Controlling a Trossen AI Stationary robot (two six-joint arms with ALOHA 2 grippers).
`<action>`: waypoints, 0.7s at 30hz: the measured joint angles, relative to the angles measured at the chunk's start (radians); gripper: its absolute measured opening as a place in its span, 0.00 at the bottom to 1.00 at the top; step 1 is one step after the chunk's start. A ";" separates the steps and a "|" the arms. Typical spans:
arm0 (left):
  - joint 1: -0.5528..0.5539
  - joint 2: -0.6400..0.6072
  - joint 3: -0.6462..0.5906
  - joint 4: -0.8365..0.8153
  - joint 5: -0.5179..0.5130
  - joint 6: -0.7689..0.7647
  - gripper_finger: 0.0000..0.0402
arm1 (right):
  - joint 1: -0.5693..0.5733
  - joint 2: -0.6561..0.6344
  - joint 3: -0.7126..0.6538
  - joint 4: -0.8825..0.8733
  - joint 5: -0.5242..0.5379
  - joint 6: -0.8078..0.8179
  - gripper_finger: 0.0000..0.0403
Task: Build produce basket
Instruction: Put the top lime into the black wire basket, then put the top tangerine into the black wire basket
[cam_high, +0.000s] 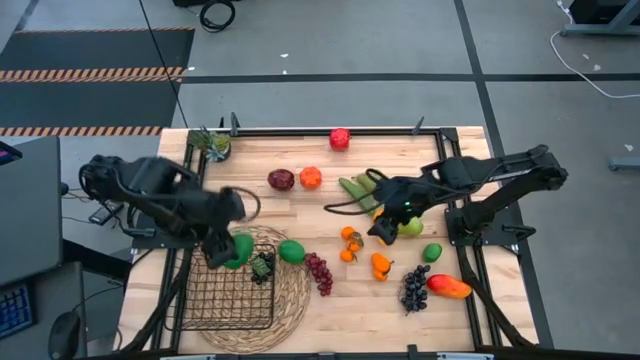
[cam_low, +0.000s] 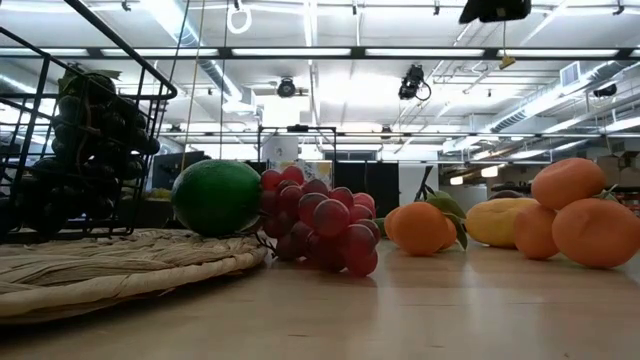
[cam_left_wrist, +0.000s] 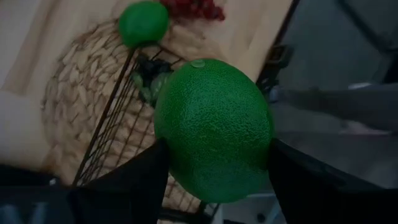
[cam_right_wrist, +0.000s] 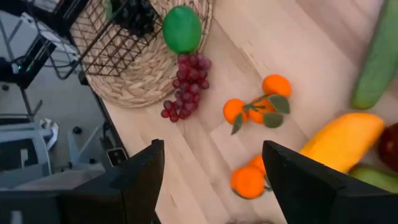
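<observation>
My left gripper (cam_high: 230, 248) is shut on a green lime (cam_left_wrist: 213, 127) above the far side of the black wire basket (cam_high: 228, 292), which stands on a round woven mat (cam_high: 290, 295). Dark grapes (cam_high: 262, 266) lie in the basket's far right corner. A second lime (cam_high: 291, 251) rests on the mat's edge beside red grapes (cam_high: 320, 272). My right gripper (cam_right_wrist: 214, 180) is open and empty above small oranges (cam_high: 381, 265) and a yellow squash (cam_right_wrist: 342, 143), right of centre. My left gripper pinches the lime's two opposite sides (cam_left_wrist: 168, 155) between its two fingers, coming from above and pointing down. The lime is lifted clear, over the basket's wire wall (cam_left_wrist: 118, 134).
Far side of the table: red apple (cam_high: 340, 138), dark apple (cam_high: 281, 179), orange (cam_high: 311, 177), cucumbers (cam_high: 356, 190), small potted plant (cam_high: 213, 143). On the right: pear (cam_high: 411, 227), lime (cam_high: 432, 252), dark grapes (cam_high: 414, 288), mango (cam_high: 449, 287). Bare wood lies along the near edge.
</observation>
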 joint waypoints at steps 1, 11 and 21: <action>-0.010 0.014 0.000 -0.010 -0.010 -0.016 0.63 | 0.000 -0.014 0.000 -0.010 0.002 -0.011 0.68; -0.036 0.140 -0.001 -0.004 -0.026 -0.062 0.66 | 0.000 -0.166 0.000 -0.020 0.127 -0.042 0.67; -0.028 0.147 0.000 -0.005 -0.005 0.017 0.78 | -0.001 -0.244 0.000 -0.024 0.243 -0.021 0.67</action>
